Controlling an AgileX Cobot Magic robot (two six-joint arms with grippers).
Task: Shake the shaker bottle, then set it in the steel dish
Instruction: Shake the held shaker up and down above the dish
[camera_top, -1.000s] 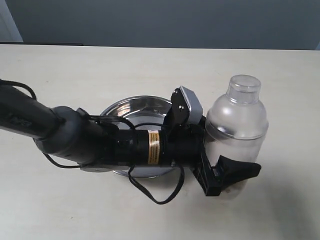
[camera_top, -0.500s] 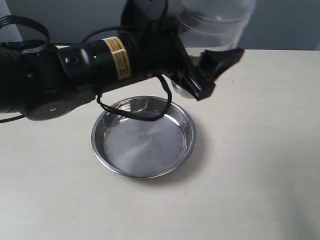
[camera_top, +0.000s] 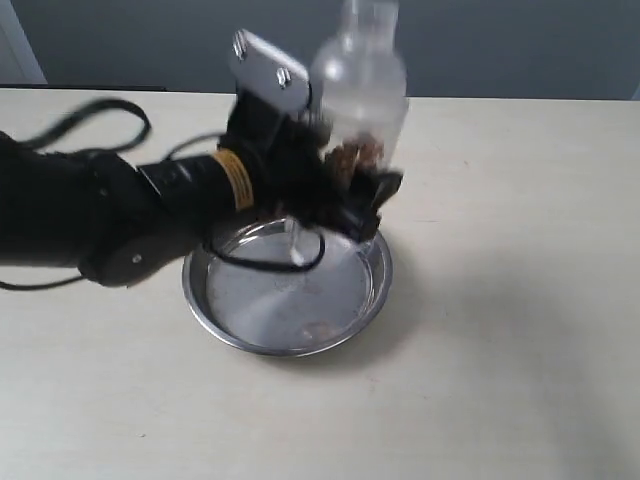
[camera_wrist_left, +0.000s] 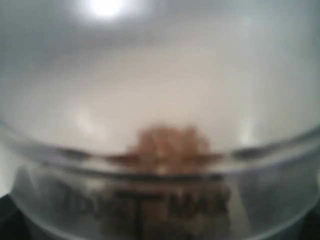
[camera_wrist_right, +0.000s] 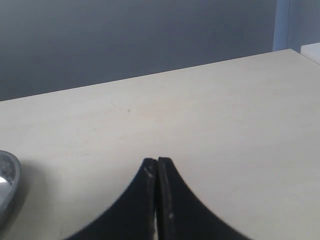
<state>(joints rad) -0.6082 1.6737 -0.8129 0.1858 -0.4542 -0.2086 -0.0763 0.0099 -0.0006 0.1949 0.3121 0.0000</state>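
Note:
My left gripper (camera_top: 352, 195) is shut on the shaker bottle (camera_top: 358, 92), which hangs in the air above the far rim of the steel dish (camera_top: 232, 335), blurred by motion. Brown grains show inside the bottle. In the left wrist view the frosted shaker bottle (camera_wrist_left: 160, 100) fills the picture, grains heaped at its wall, and the fingers are hidden behind it. The right gripper (camera_wrist_right: 157, 162) is shut with nothing in it, well above bare table, with the steel dish (camera_wrist_right: 6, 185) at that view's edge. It does not show in the exterior view.
The pale table (camera_top: 520, 300) stretches around the dish on all sides. A dark wall runs behind the table's far edge. The left arm's black cable (camera_top: 90, 120) loops over the table at the left.
The left arm has swung the bottle from beside the dish up high and now down again over the dish's far rim; the grains have shifted inside. The dish has stayed put.

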